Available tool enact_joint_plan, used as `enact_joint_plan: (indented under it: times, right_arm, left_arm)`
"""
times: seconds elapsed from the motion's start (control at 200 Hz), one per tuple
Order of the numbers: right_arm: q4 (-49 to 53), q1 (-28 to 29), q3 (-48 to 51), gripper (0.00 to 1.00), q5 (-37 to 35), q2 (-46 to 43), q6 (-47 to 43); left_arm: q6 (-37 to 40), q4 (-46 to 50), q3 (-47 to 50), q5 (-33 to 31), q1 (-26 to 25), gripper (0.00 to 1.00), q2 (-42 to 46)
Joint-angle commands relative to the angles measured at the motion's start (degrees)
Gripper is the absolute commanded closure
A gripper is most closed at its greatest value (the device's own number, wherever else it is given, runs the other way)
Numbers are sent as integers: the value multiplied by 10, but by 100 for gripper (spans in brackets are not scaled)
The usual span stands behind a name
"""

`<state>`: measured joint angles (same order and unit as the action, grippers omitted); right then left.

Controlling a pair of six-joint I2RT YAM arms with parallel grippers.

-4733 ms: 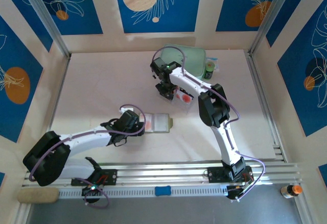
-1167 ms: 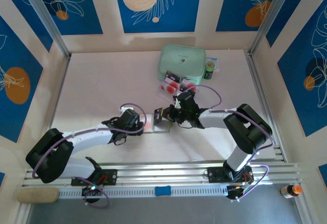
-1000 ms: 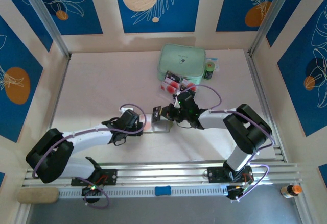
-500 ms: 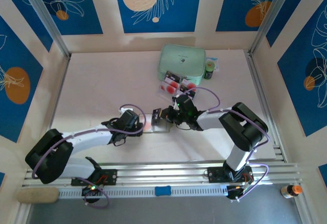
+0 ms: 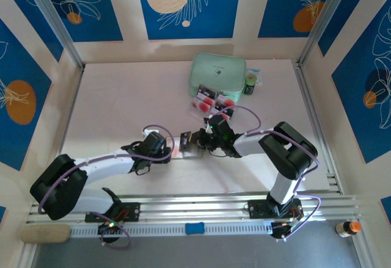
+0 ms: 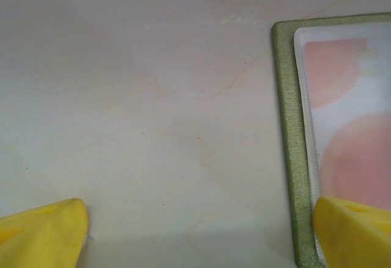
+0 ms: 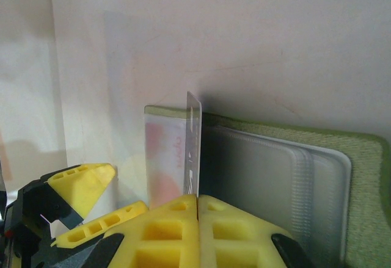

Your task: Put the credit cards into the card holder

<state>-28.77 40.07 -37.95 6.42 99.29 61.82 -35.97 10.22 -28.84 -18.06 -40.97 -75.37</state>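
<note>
The right gripper point(image 7: 198, 199) is clamped tight on one credit card point(image 7: 193, 143), held upright and edge-on. Its far end sits at the open card holder point(image 7: 360, 164), where the clear pockets meet a leaf already showing red circles. This looks like the insertion step. Next, the card's leading edge must find a pocket mouth, which calls for tilting it flatter and a short, straight push. The left gripper point(image 6: 198, 234) is spread wide and holds nothing, one finger at the holder's corner, probably pinning it to the table point(image 6: 140, 97). The remaining credit cards point(image 5: 206, 101) lie just beside the mint-green zip case point(image 5: 217, 72).
</note>
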Motion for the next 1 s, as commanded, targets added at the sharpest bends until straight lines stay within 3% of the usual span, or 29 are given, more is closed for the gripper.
enact_joint_plan:
  times: [0.0, 0.39, 0.995]
  right_arm:
    - [-4, 6, 5, 100, 1, 7, 5]
    - [-3, 9, 11, 100, -2, 4, 10]
    - [12, 11, 27, 100, -2, -5, 19]
  left_arm:
    - [-7, 2, 8, 4, 6, 6, 12]
    - [-3, 18, -13, -1, 6, 6, 46]
    - [1, -10, -16, 9, 6, 5, -27]
